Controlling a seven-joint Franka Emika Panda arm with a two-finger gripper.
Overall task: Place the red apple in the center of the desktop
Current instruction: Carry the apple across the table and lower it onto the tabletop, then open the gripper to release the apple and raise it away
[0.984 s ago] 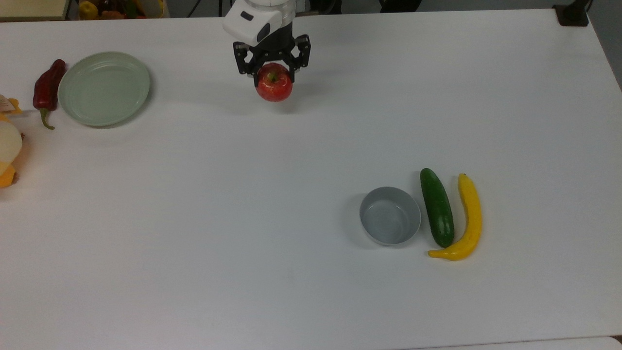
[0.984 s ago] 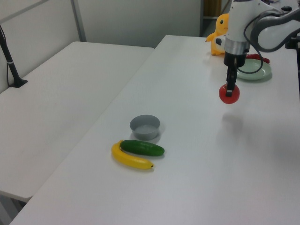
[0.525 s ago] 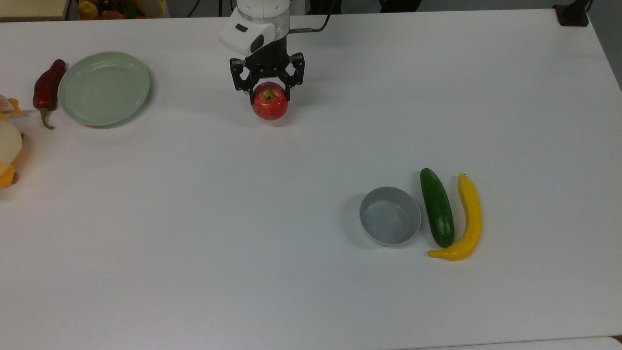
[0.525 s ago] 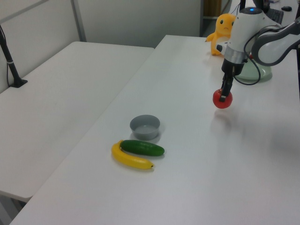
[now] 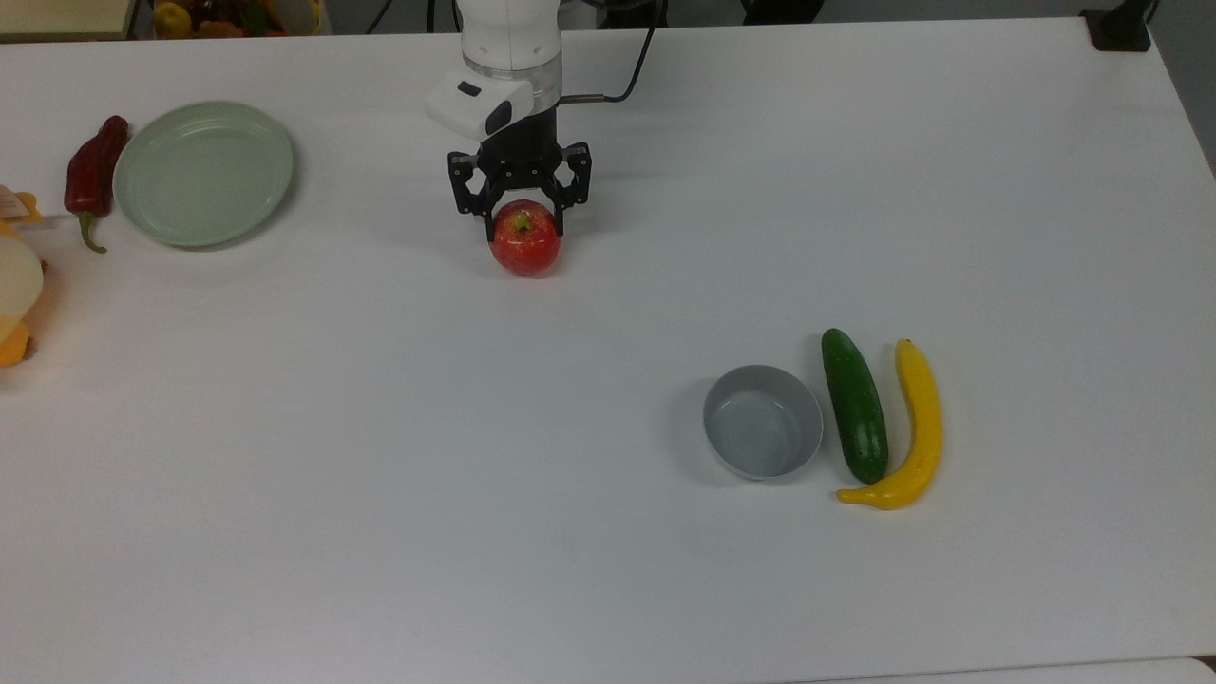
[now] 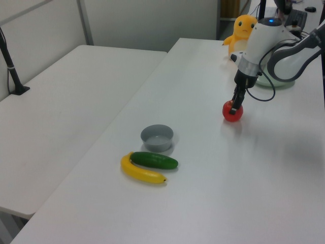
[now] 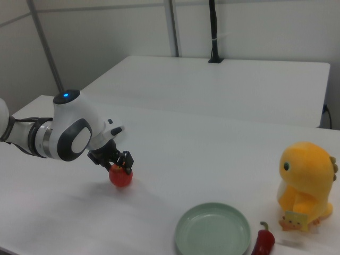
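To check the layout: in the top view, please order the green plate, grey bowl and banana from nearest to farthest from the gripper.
From the gripper:
1. Green plate, toward the top view's left.
2. Grey bowl, lower right.
3. Banana, farther right, beyond the cucumber.

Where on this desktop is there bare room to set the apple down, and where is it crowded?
The widest bare patch of the desktop lies in the top view between the green plate and the grey bowl, below the hand holding the red apple. Crowded: bowl, cucumber and banana together; plate, chili pepper and plush toy at the top view's left.
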